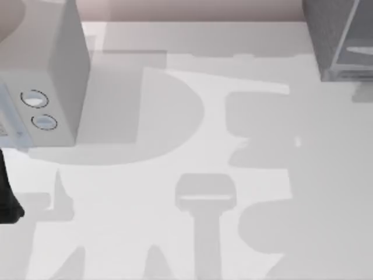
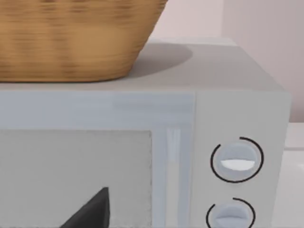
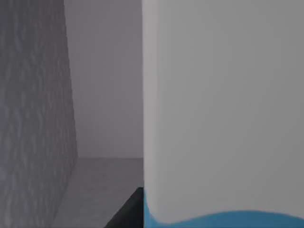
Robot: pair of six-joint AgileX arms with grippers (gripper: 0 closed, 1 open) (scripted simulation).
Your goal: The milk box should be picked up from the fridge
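Inside the fridge (image 3: 33, 109), seen from the right wrist, the milk box (image 3: 223, 109) stands very close to the camera, its white upper face and a strip of sky blue below, on the grey shelf (image 3: 99, 185) with the speckled wall to one side and the pale back wall behind. The right arm seems to have reached in, so the approach looks largely done; the grasp and the lift out are left, as I judge it. I cannot tell how the right jaws stand, nor whether they touch the carton.

From above, the fridge sits at the far right corner of the worktop (image 1: 192, 146), its glassy panel (image 1: 358, 41) at the edge. Room inside looks tight beside the wall, while the worktop in front is open.

The left arm (image 1: 9, 198) waits at the left edge, facing the microwave (image 2: 237, 109) with a basket (image 2: 71, 38) on top.
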